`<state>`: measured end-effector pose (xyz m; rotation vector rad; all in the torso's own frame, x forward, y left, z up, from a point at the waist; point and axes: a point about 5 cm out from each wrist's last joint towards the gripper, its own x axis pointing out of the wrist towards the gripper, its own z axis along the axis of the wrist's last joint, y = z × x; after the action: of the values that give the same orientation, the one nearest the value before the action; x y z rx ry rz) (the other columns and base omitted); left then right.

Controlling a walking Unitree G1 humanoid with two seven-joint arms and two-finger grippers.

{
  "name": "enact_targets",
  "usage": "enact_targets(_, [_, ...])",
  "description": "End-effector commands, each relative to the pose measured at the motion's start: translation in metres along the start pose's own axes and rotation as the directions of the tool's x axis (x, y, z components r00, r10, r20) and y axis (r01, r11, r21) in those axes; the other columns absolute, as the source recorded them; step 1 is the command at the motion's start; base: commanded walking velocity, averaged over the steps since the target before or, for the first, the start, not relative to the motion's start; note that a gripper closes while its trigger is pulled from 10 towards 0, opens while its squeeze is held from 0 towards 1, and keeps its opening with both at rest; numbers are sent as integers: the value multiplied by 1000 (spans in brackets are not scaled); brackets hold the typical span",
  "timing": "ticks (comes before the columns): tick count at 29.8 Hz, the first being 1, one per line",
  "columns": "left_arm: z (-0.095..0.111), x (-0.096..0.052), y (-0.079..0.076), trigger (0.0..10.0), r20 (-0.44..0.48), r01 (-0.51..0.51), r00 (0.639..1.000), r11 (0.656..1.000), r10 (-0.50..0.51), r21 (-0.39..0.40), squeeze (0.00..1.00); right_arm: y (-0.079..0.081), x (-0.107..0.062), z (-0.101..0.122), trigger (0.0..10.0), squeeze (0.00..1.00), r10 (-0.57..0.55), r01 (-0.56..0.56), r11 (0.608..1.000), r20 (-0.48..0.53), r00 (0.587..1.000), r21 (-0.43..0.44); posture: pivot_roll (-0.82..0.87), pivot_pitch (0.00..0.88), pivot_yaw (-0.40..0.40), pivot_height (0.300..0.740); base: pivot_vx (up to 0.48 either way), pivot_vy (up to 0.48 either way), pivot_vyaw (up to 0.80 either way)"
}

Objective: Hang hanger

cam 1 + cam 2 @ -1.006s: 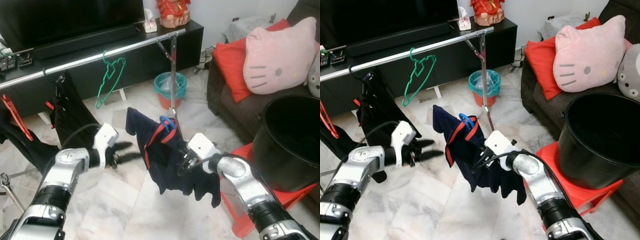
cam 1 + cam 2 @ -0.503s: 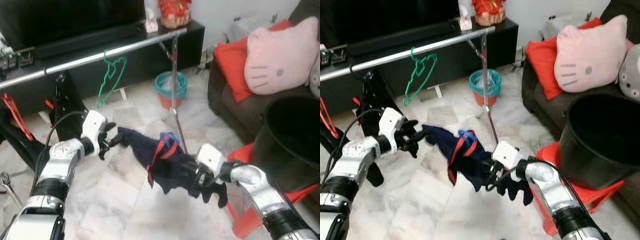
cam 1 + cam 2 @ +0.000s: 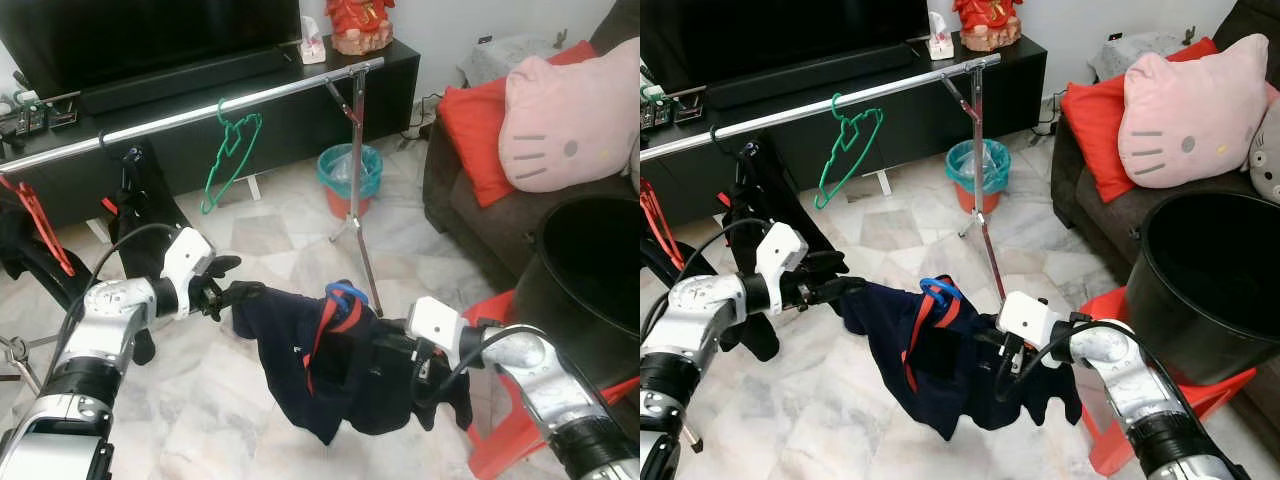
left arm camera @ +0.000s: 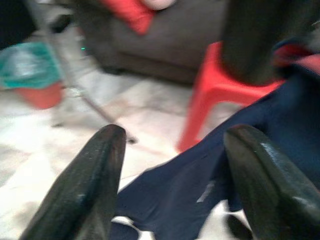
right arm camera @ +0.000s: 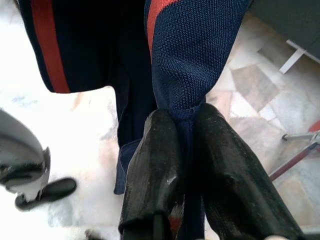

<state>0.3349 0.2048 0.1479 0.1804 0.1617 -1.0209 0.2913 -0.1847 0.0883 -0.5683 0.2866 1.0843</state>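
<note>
We hold a navy garment (image 3: 940, 365) with red stripes stretched between our arms, low in front of the silver clothes rail (image 3: 200, 112); a blue hanger (image 3: 343, 293) pokes up from its collar, well below the rail; our right gripper (image 5: 185, 150) is clamped tight on a fold of the knit fabric, its fingers (image 5: 150, 165) pressed together around it; our left gripper (image 3: 232, 292) meets the garment's other end, with fingers (image 4: 95, 175) spread wide apart and the cloth lying between them, so whether it truly grips we cannot tell; a green hanger (image 3: 229, 150) hangs empty on the rail; a black garment (image 3: 145, 200) hangs from the rail further left.
</note>
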Motion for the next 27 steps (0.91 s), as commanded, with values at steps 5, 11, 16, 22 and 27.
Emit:
enact_targets(5, [-5,-10,-16,10000,-74,216,973,975,-219,-43,1000,2,-8,4,10000,0,40,-39,999,52,998,-23,14,46,105,740,0,0,0])
enact_targets(11, [-22,-6,-28,10000,-157,289,942,954,-298,-80,1000,3,-8,8,10000,0,67,-65,998,71,995,-25,15,55,110,740,0,0,0])
enact_targets(16, [-22,7,-30,10000,-150,243,958,970,-244,-24,0,4,-7,13,10000,0,97,-94,995,91,991,-36,14,60,110,740,0,0,0])
enact_targets(22, [-24,19,-33,10000,-123,229,964,972,-234,-48,0,6,-7,17,10000,0,130,-126,991,102,986,-45,10,69,111,740,0,0,0])
enact_targets(27, [-26,20,-36,10000,-124,249,959,967,-254,-59,0,5,-8,18,10000,0,131,-127,991,103,986,-48,8,73,112,740,0,0,0])
